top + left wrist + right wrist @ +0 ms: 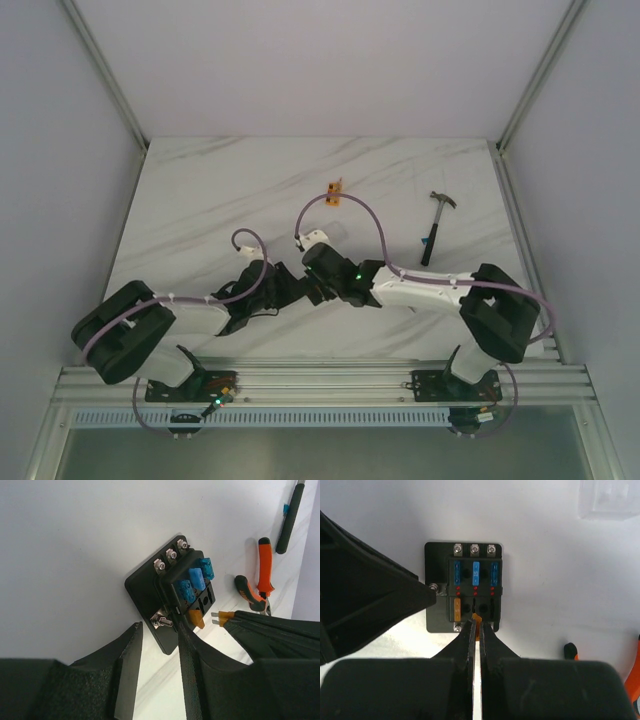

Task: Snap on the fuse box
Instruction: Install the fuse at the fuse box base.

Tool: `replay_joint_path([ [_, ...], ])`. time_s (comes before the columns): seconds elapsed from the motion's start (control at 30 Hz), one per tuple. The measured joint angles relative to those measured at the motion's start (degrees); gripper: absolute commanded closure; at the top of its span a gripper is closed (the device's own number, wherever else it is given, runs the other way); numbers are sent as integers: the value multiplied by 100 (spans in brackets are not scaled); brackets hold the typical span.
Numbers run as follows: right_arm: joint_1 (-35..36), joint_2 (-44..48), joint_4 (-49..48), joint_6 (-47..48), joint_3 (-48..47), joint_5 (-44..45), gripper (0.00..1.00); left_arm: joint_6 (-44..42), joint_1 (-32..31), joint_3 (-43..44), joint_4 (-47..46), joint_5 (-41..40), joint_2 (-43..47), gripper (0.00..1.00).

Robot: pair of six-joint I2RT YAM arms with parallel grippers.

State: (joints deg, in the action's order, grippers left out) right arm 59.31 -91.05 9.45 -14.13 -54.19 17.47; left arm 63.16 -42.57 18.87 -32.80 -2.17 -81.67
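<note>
The fuse box (172, 587) is a black block on a flat base, with three blue fuses and one orange fuse in its top. It also shows in the right wrist view (463, 587); in the top view the grippers hide it. My right gripper (477, 626) is shut on a small orange fuse (477, 619), held at the box's near edge by an empty slot. The fuse's prongs show in the left wrist view (224, 617). My left gripper (157, 630) is open, its jaws either side of the box's base corner, one finger (380, 600) against the side stud.
Orange-handled pliers (262, 575) and a black-handled hammer (437, 225) lie to the right. A small orange block (335, 190) sits further back. A clear plastic cover (610, 500) lies beyond the box. Both arms meet at the table's middle (310, 280).
</note>
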Motion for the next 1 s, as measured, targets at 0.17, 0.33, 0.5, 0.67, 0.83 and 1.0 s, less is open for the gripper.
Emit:
replay_joint_path([
  [0.17,0,-238,-48,83,-125,125,100,28,0,28,-70,0,-101,60],
  [0.33,0,-280,-48,116,-127,216,100,90,0,28,-98,-4,-131,62],
  [0.5,0,-323,-50,118,-157,234,100,201,0,-2,-212,-4,-195,64],
  [0.67,0,-396,-48,120,-210,234,100,326,0,-42,-372,0,-267,65],
  [0.83,0,-457,-42,136,-267,236,100,393,0,-70,-470,0,-304,65],
  [1.0,0,-551,-7,136,-367,254,100,424,0,-96,-501,0,-304,65],
])
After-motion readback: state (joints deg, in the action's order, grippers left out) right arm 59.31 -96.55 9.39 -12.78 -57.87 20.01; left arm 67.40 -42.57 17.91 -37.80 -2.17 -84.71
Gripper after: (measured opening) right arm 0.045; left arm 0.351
